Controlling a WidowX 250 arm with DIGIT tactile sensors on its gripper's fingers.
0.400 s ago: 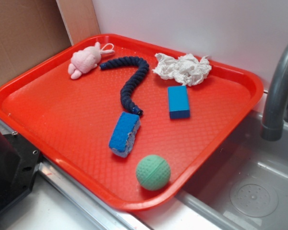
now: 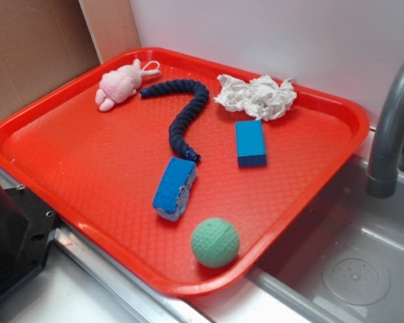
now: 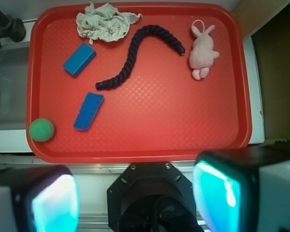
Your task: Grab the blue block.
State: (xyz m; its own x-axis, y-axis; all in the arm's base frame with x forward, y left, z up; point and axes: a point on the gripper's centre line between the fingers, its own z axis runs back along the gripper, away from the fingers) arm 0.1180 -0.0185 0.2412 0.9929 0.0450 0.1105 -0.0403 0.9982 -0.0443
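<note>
Nothing has moved; the tool [image 3: 135,193], fingers cut off, gapes well short of the blue block [image 3: 79,59].

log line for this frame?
phase: pre-approach | gripper: open, off tray | blue block: untouched, beside cloth

Exterior view looks down obliquely across the red tray [image 2: 67,87] from nearby; wrist view looks straight down from higher, sharing the whole tray [image 3: 135,151].

Textured plastic tray [image 2: 47,161], smooth blue block [image 2: 250,142], porous sponge [image 2: 174,187]
</note>
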